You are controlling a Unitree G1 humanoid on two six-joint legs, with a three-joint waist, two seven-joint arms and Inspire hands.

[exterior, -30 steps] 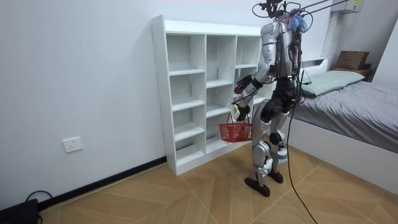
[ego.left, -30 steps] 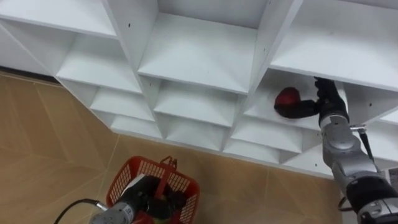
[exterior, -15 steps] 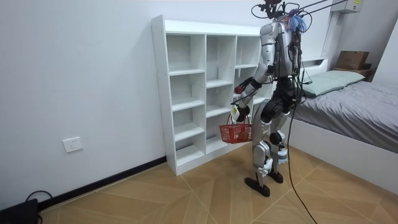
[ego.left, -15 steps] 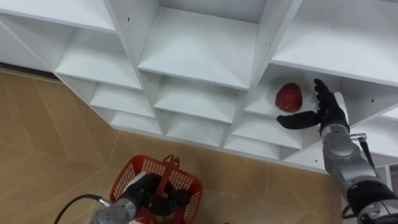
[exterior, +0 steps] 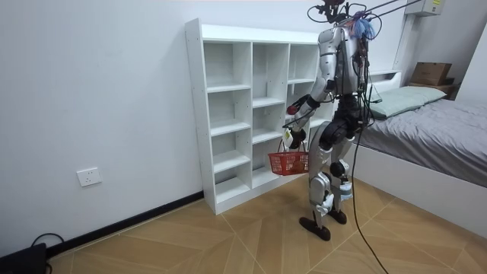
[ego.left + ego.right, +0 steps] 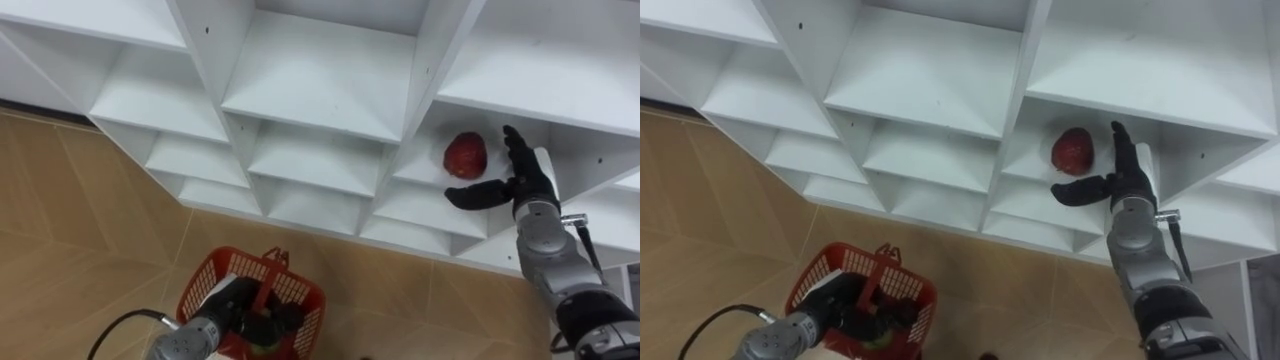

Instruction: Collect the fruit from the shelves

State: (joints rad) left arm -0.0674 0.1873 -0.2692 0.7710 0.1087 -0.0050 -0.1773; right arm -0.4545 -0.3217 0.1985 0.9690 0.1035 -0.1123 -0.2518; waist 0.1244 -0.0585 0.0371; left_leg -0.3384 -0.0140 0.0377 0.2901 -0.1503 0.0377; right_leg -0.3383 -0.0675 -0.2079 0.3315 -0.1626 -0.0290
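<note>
Fingers [image 6: 516, 155] of the right hand [image 6: 527, 186] are released and extended just beside the red fruit [image 6: 465, 155], with the thumb stretched below it. The fruit rests on a shelf of the white closet [image 6: 320, 75]. It is roundish, with no distinct long axis, and its stem direction cannot be told. The left hand [image 6: 232, 303] is clenched on the handle of the red basket [image 6: 205, 272], above the wooden floor [image 6: 70, 220].

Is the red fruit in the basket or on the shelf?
On the shelf. The red fruit sits in a closet compartment beside the open right hand, not in the red basket hanging from the left hand below.
</note>
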